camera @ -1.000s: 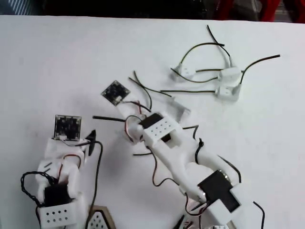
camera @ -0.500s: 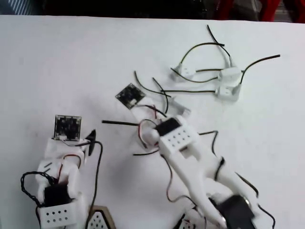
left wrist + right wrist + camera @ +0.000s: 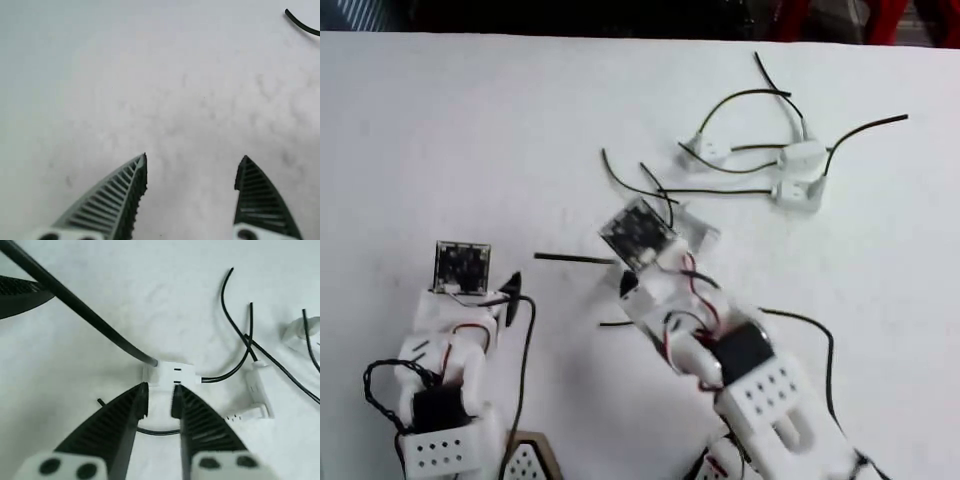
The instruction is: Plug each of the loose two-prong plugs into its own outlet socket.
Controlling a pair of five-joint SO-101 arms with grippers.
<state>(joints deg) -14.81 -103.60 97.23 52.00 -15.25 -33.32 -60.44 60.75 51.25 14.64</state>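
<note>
Nearest, at the lower left of the high view, the left end effector (image 3: 192,160) hangs over bare worktop (image 3: 470,120) with its two ribbed fingers spread wide apart and nothing between them.

Toward the middle of the worktop, the right end effector (image 3: 159,387) points down at a white socket (image 3: 172,374) that shows two short slots on top. Its fingers stand only a narrow gap apart, with the tips at the socket's near edge – touching it or just short of it, I cannot tell which – and nothing visibly clamped. A thick black cable (image 3: 570,259) runs across the worktop into that socket.

Just beside it lies a white connector (image 3: 257,390) on a thin black wire.

Farther back – well apart from both arms – three more connectors (image 3: 803,153) sit close together, their thin black wires (image 3: 740,97) looping over one another.
</note>
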